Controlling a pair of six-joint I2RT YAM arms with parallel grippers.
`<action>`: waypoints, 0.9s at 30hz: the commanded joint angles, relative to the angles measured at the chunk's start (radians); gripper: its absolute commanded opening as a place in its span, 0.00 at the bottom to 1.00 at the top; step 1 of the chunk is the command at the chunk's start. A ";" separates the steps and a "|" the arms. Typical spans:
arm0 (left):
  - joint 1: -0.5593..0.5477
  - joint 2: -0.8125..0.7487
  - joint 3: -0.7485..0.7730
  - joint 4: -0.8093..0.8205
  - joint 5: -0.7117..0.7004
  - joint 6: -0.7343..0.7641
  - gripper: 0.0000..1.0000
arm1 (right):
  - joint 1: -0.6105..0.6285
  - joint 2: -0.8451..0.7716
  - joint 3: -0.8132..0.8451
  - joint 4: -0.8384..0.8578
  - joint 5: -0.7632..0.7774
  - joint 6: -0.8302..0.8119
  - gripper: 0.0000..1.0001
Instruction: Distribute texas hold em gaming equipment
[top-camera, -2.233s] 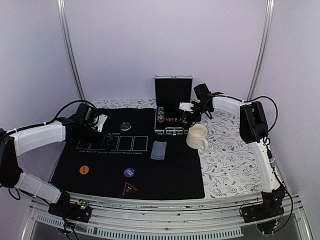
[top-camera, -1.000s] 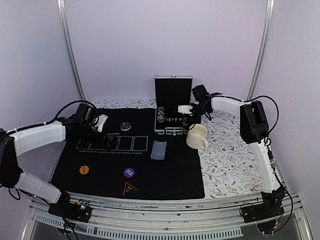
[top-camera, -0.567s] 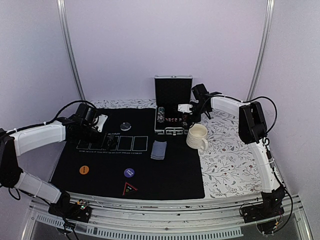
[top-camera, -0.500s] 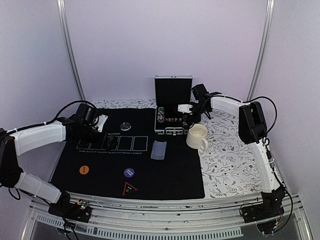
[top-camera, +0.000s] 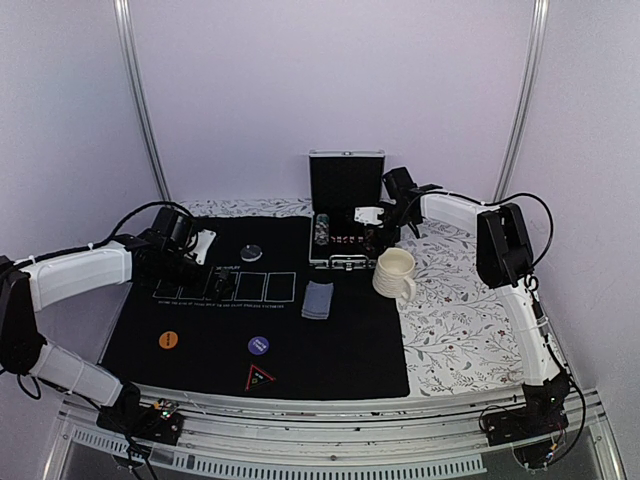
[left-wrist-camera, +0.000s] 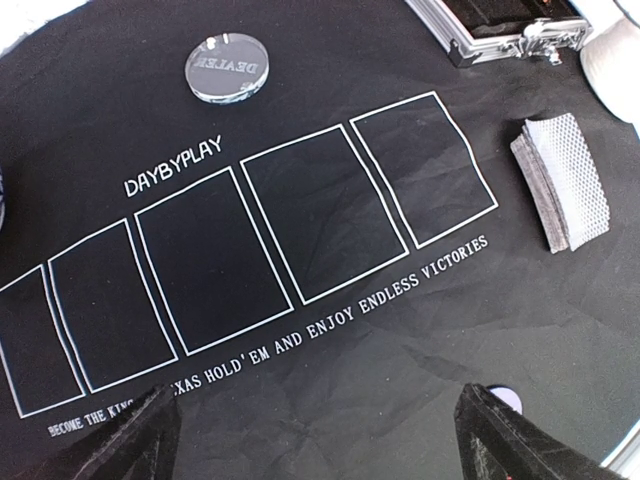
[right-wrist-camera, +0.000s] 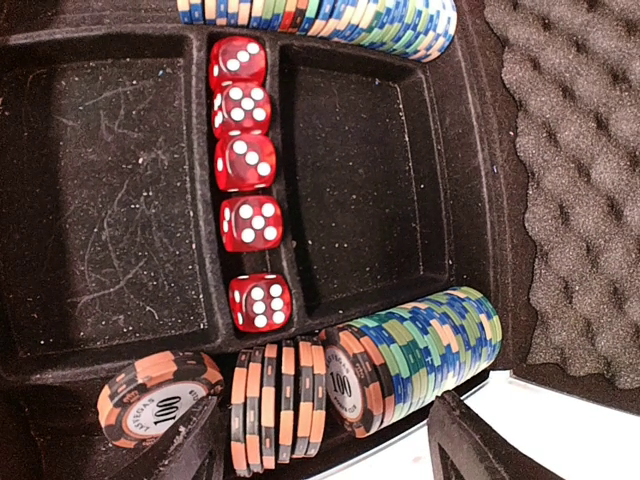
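Observation:
A black poker mat (top-camera: 330, 340) carries a blue-grey deck of cards (top-camera: 318, 298), an orange button (top-camera: 168, 339), a purple button (top-camera: 258, 345) and a round dealer button (top-camera: 251, 253). The open aluminium case (top-camera: 345, 180) holds rows of chips (right-wrist-camera: 430, 345), green, blue and orange-edged. My right gripper (top-camera: 376, 232) is open over the case, its jaws (right-wrist-camera: 325, 445) either side of the near chip row. My left gripper (top-camera: 215, 283) is open and empty above the mat's card boxes (left-wrist-camera: 320, 435). The deck (left-wrist-camera: 563, 193) and dealer button (left-wrist-camera: 226, 67) show in the left wrist view.
A cream mug (top-camera: 395, 272) stands on the mat's right edge, in front of the case. Several red dice (right-wrist-camera: 245, 190) lie in the case's middle slot. A red-edged triangle marker (top-camera: 258, 377) lies near the mat's front edge. Floral tablecloth (top-camera: 470, 320) covers the right side.
My right gripper has shifted slightly left, farther over the case. The left arm and the things on the mat have not moved.

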 joint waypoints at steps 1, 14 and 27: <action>0.010 0.016 -0.005 0.014 0.016 -0.004 0.98 | 0.021 0.015 -0.024 -0.009 -0.026 0.007 0.71; 0.011 0.017 -0.005 0.014 0.020 -0.005 0.98 | 0.018 0.064 -0.018 -0.090 -0.060 0.037 0.54; 0.011 0.020 -0.005 0.014 0.026 -0.007 0.98 | 0.034 0.020 -0.059 -0.189 -0.021 -0.004 0.42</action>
